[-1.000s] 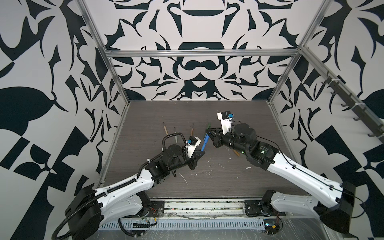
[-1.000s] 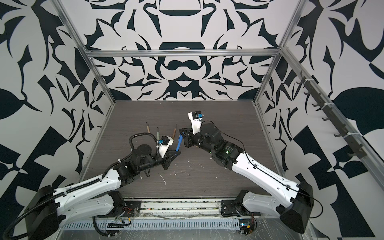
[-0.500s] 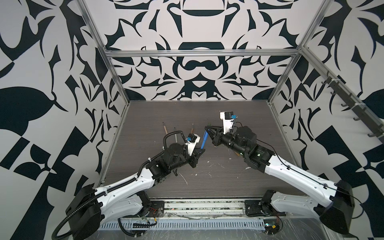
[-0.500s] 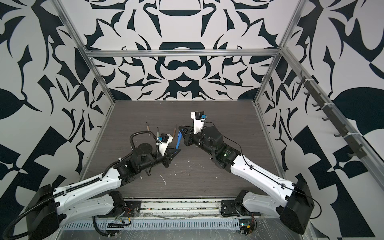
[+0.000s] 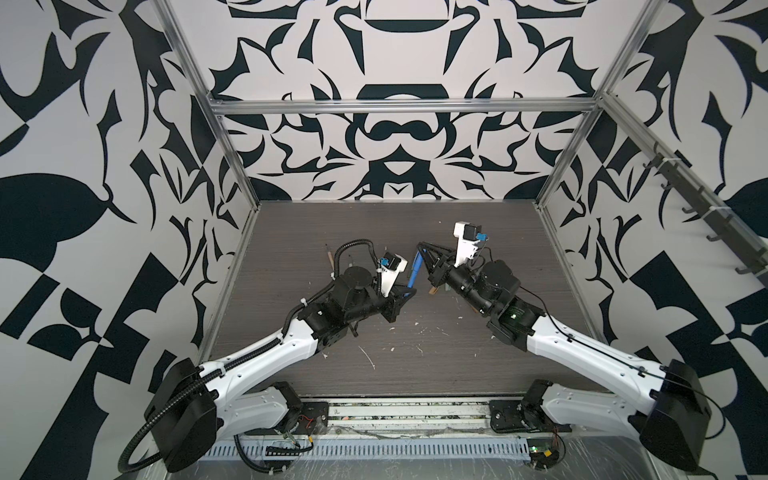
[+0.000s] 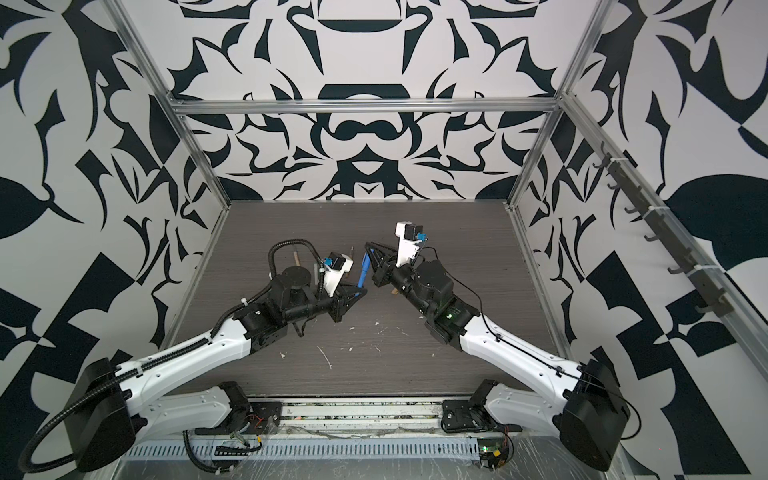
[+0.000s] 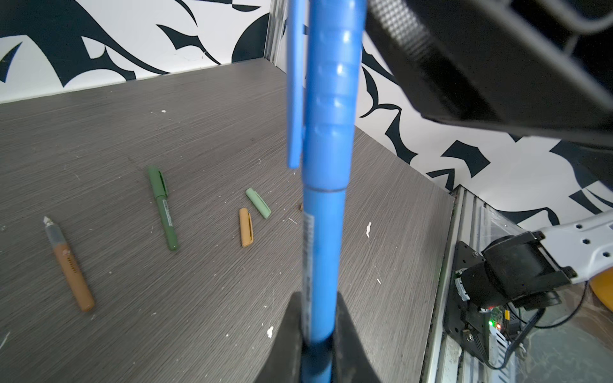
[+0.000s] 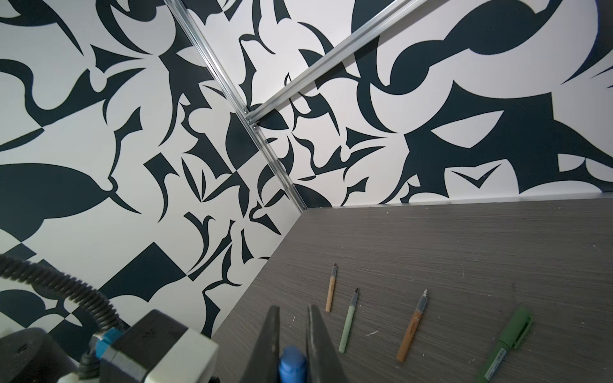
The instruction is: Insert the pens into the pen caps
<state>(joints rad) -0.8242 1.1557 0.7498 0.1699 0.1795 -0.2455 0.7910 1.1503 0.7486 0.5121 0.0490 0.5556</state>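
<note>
A blue pen (image 7: 321, 248) stands nearly upright above the table's middle, with my left gripper (image 7: 319, 300) shut on its lower end. The blue pen cap (image 7: 331, 99) sits on its upper end, down to a seam. My right gripper (image 8: 292, 308) is shut on that blue cap (image 8: 292, 364). In both top views the pen (image 5: 412, 274) (image 6: 363, 272) spans from the left gripper (image 5: 409, 294) up to the right gripper (image 5: 419, 249). On the table lie a tan pen (image 8: 330, 288), a pale green pen (image 8: 348, 321) and an orange-brown pen (image 8: 413, 328), all uncapped.
A dark green pen (image 7: 162, 205) lies with its cap on. A pale green cap (image 7: 258, 203) and a tan cap (image 7: 245, 227) lie loose side by side. White scratch marks (image 5: 368, 357) speckle the front of the table (image 5: 498, 249). Patterned walls close in three sides.
Both grippers, with the blue pen between them, have shifted a little toward the back wall. Both grips are unchanged.
</note>
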